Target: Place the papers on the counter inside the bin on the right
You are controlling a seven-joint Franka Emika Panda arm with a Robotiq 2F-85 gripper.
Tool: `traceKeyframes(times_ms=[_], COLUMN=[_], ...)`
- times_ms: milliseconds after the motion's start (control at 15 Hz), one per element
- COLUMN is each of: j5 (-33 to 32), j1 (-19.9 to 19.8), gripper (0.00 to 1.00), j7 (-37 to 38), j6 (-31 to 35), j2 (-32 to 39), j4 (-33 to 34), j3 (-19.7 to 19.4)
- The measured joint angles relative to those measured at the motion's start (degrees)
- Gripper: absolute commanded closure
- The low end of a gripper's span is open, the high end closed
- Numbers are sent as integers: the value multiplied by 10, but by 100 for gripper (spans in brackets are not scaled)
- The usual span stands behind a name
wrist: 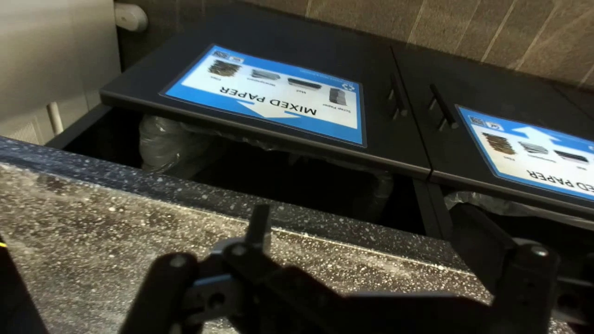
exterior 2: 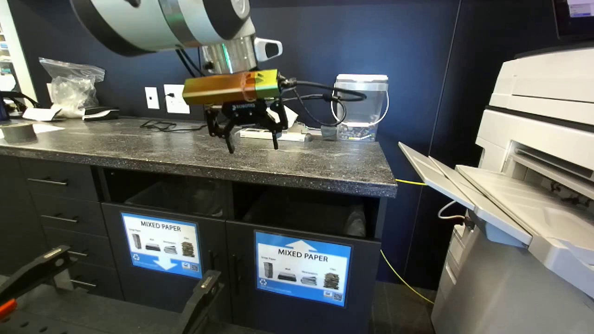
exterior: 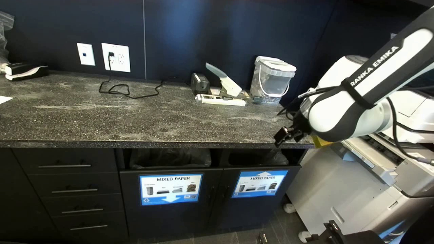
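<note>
A white paper sheet point(exterior 2: 44, 128) lies flat at the far left of the counter point(exterior 2: 325, 160), and a bent white piece point(exterior 2: 39, 113) rests just behind it. Only a corner of paper point(exterior: 4, 99) reaches into an exterior view at its left edge. The bin on the right point(exterior 2: 297, 208) is the dark slot below the counter's right end, lined with clear plastic; its label reads MIXED PAPER. My gripper point(exterior 2: 253, 144) hangs above the counter near this end, fingers spread with nothing between them. In the wrist view the gripper point(wrist: 364, 217) points across the front edge towards the bin.
A similar slot point(exterior: 171, 157) sits left of the bin. At the back stand a stapler point(exterior: 222, 98), a clear tub point(exterior 2: 359, 106) and a black cord point(exterior: 127, 91). A tape roll point(exterior 2: 19, 133) is near the papers. A large printer point(exterior 2: 533, 185) stands beyond the counter's right end.
</note>
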Motion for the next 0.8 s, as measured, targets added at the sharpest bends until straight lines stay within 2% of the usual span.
traceKeyframes(times_ms=[267, 667, 800], j5=[-22, -10, -3], j1=[-3, -1, 5], gripper=[0, 0, 0], j7=[34, 77, 77], j6=[-192, -480, -530], j2=[-133, -337, -392], j4=[-2, 0, -1], j3=[2, 33, 37])
